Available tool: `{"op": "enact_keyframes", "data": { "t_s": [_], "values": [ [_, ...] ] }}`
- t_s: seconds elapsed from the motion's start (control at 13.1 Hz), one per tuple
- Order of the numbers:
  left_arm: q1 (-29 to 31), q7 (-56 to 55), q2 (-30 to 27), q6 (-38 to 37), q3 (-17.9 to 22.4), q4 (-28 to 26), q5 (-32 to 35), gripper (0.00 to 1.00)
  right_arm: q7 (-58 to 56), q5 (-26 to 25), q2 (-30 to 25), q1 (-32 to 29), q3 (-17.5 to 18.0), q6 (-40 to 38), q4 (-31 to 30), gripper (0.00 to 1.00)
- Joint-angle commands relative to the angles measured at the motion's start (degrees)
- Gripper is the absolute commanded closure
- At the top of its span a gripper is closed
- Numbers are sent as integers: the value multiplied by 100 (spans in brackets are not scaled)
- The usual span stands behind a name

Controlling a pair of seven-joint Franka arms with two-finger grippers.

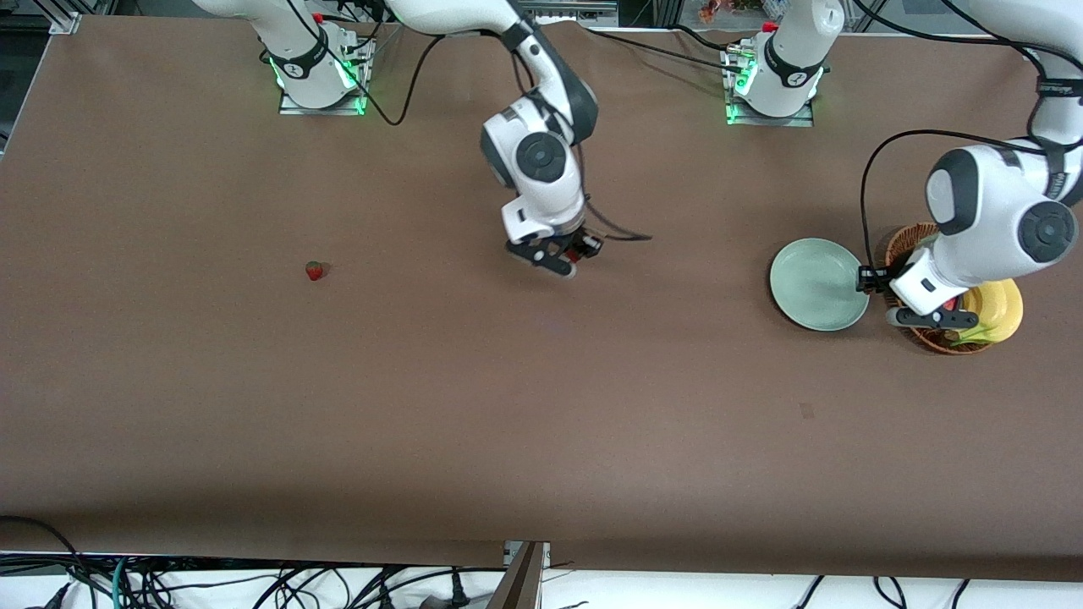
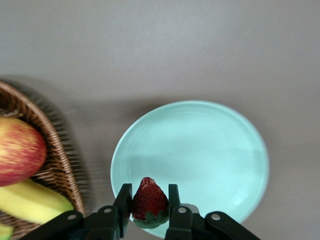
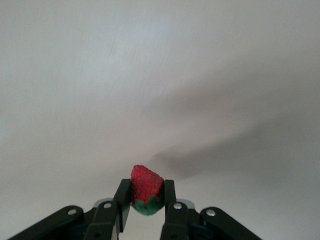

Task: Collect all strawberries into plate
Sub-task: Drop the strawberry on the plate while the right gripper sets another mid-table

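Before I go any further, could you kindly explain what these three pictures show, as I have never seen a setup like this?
Two white robot arms stand at a brown table. The big picture looks down from a high camera facing them; the other two come from small cameras on each arm's wrist.

The left tool is shut on a strawberry and hangs between the pale green plate and a wicker basket holding an apple and bananas. The plate has nothing on it yet.

The right tool is shut on a second strawberry over the bare middle of the table.

A third strawberry lies on the table toward the right arm's end.
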Motion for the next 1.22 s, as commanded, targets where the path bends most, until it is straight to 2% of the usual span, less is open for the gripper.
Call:
{"op": "enact_keyframes", "data": {
  "t_s": [0.0,0.23,0.31,0.38,0.46,0.69,0.84,0.92,0.99,1.15],
  "values": [
    [9,328,-210,702,22,-733,-125,74,394,45,101,183,7,184,47,66],
    [123,452,36,1230,22,-918,-125,73,422,-43,58,236,-55,149,47,36],
    [123,452,71,1239,31,-909,-125,69,352,-43,31,219,-168,115,56,33],
    [123,504,80,1240,31,-901,-108,43,325,-43,14,201,-273,71,65,30],
    [123,635,115,1231,22,-883,-108,0,273,-43,-13,184,-362,-8,82,30],
    [114,680,-33,1073,14,-691,-108,0,-830,27,-109,-35,-826,-806,109,30],
    [62,540,-252,155,-56,-148,-108,0,-1884,45,-241,-334,-1178,-1526,109,30],
    [44,209,-384,-503,-222,177,-108,0,-2464,45,-285,-518,-1354,-1843,100,30],
    [61,-160,-464,-857,-494,398,-108,0,-3044,45,-303,-711,-1495,-2107,65,30],
    [123,-802,-770,-1010,-995,383,-108,0,-4221,45,-303,-1089,-1794,-2486,-5,30]
  ]
}}
